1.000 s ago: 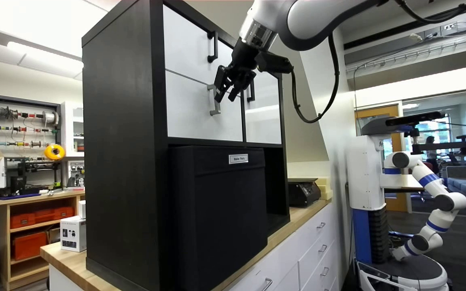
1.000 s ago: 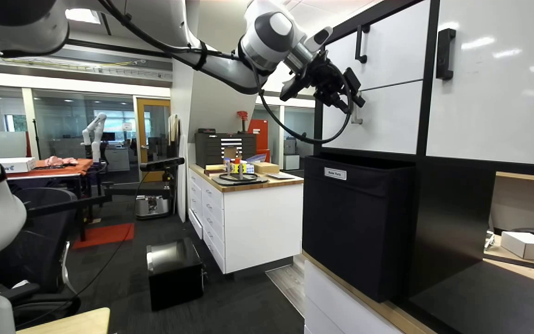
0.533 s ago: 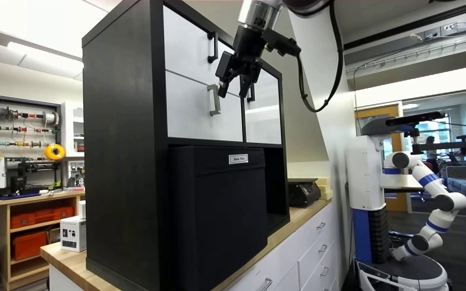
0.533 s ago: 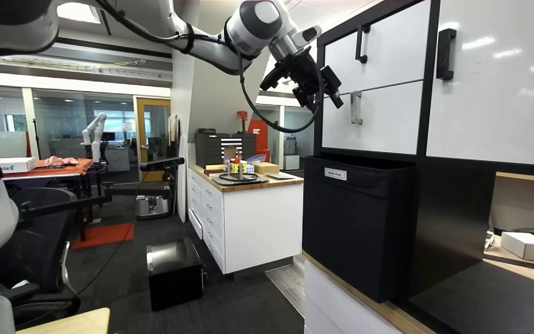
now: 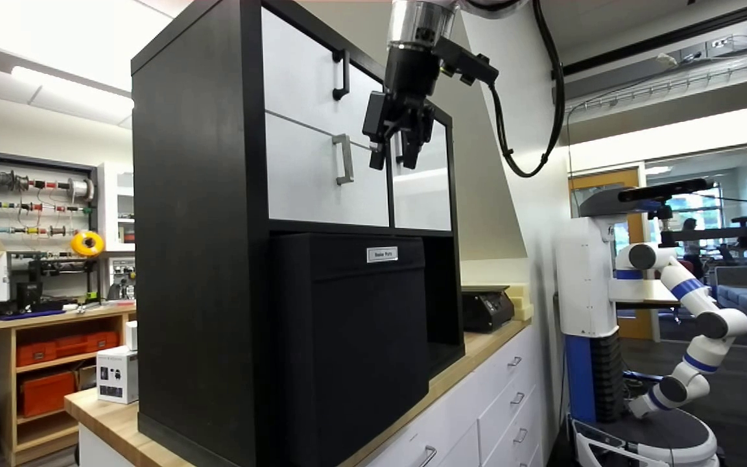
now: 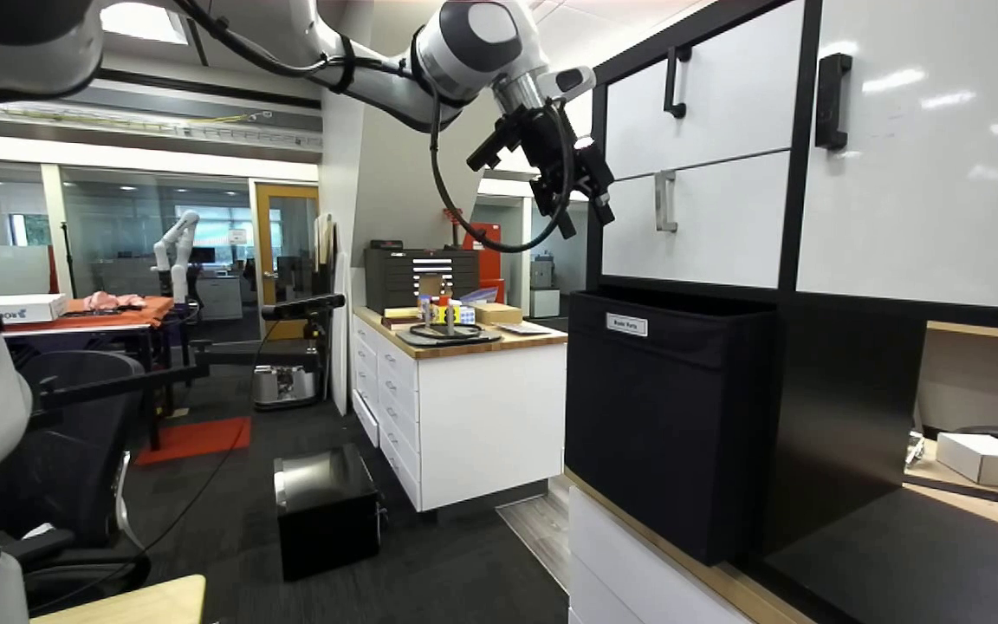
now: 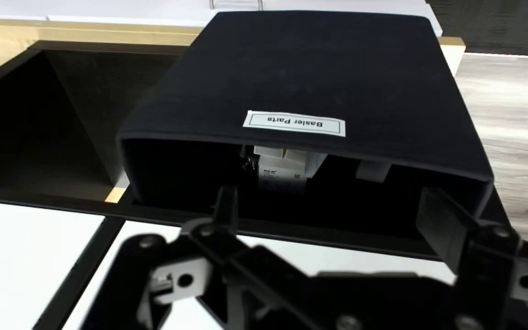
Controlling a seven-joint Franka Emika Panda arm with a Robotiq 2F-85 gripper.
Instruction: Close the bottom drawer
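Note:
The bottom drawer is the lower white front in both exterior views [image 5: 305, 185] [image 6: 716, 230]. It looks flush with the black frame. Its grey handle [image 5: 343, 159] also shows in an exterior view [image 6: 664, 201]. The upper white drawer [image 5: 299, 71] with a black handle sits above it. My gripper [image 5: 394, 155] is open and empty, pointing down, in front of the cabinet and apart from the handle; it also shows in an exterior view [image 6: 586, 218]. In the wrist view the fingers [image 7: 328, 196] are wide apart, with part of the drawer front [image 7: 360, 260] behind them; its handle is not clearly visible.
A black fabric bin [image 5: 367, 344] with a white label juts out from the cabinet [image 5: 192, 227] below the drawers; small white boxes [image 7: 282, 176] lie inside it. A larger white door [image 6: 941, 173] adjoins the drawers. A wooden counter [image 5: 454, 362] runs beneath the cabinet.
My gripper has backed off from the lower drawer's handle, away from the cabinet front, and tilted to point more downward. The handle is now uncovered. The drawer front looks unchanged.

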